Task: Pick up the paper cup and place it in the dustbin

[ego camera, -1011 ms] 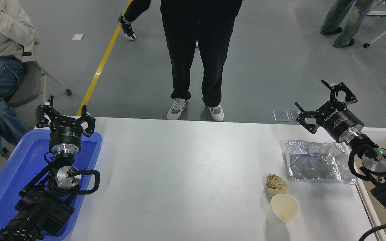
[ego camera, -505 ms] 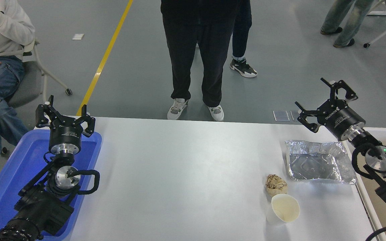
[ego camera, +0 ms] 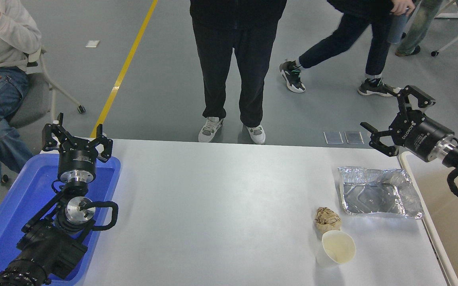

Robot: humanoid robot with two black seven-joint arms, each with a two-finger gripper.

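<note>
The white paper cup (ego camera: pixel 335 248) stands upright near the table's front right, its cream inside showing. The beige dustbin (ego camera: pixel 447 214) sits beside the table's right edge, only its left part in view. My right gripper (ego camera: pixel 392 119) is open and empty, raised above the far right corner of the table, well behind the cup and over the dustbin's far end. My left gripper (ego camera: pixel 77 140) is open and parked over the blue tray at the lower left.
A crumpled brown paper ball (ego camera: pixel 327 219) touches the cup's far side. A silver foil tray (ego camera: pixel 378 192) lies behind them, against the dustbin. A blue tray (ego camera: pixel 10 210) is under the left arm. People stand and walk beyond the table's far edge.
My right gripper has risen and swung to the right, uncovering more of the dustbin. A person has walked across the background toward the right. The cup has not moved.
</note>
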